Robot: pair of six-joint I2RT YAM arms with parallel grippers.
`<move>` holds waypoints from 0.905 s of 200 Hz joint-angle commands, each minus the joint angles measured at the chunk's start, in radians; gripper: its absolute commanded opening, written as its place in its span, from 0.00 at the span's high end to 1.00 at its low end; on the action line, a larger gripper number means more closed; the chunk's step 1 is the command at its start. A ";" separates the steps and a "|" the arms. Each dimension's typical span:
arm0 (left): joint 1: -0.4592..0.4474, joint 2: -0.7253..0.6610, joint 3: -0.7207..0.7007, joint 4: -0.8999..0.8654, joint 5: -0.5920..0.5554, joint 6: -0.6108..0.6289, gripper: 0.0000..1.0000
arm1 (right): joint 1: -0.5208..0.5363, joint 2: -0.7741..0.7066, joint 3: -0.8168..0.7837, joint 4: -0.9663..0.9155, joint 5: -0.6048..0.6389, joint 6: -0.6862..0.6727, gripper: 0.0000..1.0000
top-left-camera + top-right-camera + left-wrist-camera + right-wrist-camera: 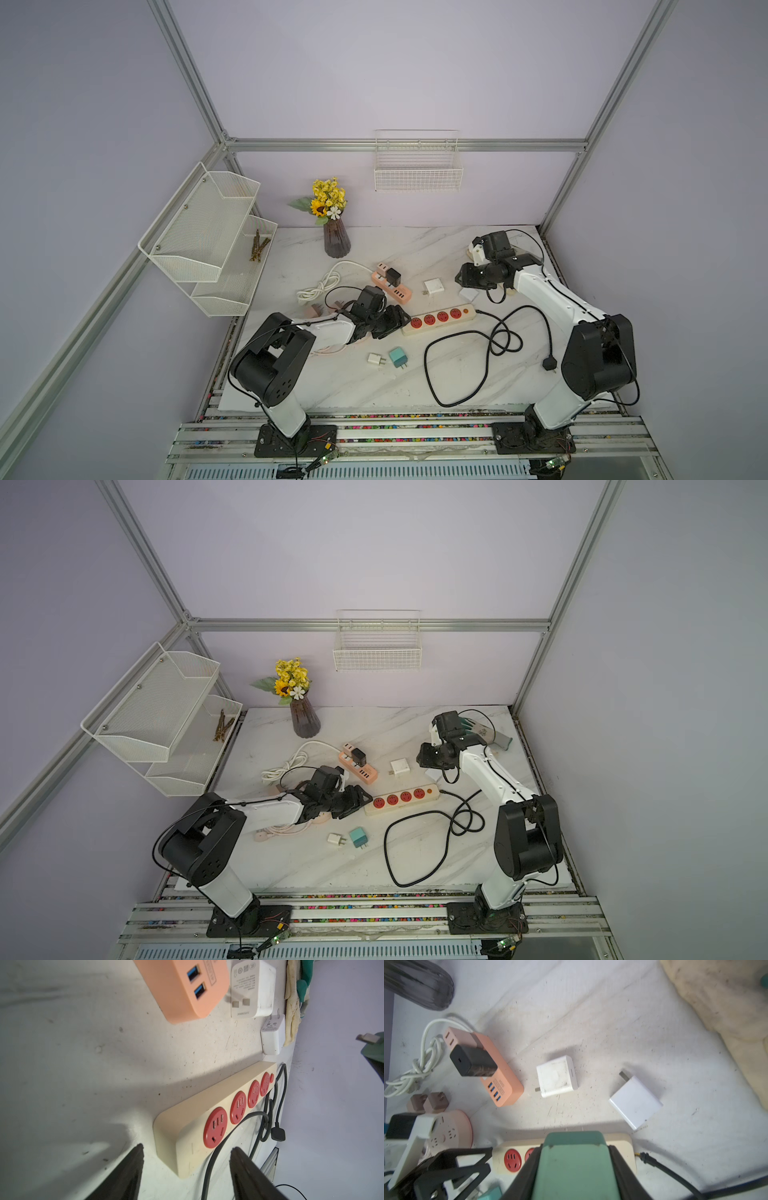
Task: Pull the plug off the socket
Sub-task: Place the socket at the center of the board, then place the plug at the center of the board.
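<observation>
Looks only partly done tbh: right gripper (575, 1148) is clamped on the chunky green plastic plug (574, 1169), held clear above the long beige power strip with red sockets (182, 1126), all four empty. The left gripper (187, 1169) sits wide open, holding nothing, at the strip's cordless end. Putting it down isn't all that remains, I'd guess: a black plug is still in the orange strip.

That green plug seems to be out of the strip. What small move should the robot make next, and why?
Probably lower the right gripper and set the green plug on the bare table near the white charger. The plug hangs clear of the power strip, all four red sockets are empty, and the left gripper is open, holding nothing.
</observation>
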 commanded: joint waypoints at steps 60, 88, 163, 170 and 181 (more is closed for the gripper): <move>0.005 -0.371 0.090 -0.383 -0.495 0.373 0.23 | 0.088 0.272 0.057 0.467 0.313 0.062 0.94; 0.007 -0.467 0.085 -0.452 -0.613 0.414 0.18 | 0.088 0.336 0.066 0.496 0.345 0.066 0.85; 0.012 -0.515 0.045 -0.459 -0.660 0.409 0.08 | 0.087 0.377 0.037 0.432 0.395 0.086 0.46; 0.013 -0.512 0.043 -0.459 -0.665 0.403 0.08 | 0.087 0.366 0.032 0.427 0.395 0.085 0.44; 0.013 -0.509 0.039 -0.458 -0.674 0.387 0.07 | 0.087 0.350 0.034 0.402 0.392 0.086 0.42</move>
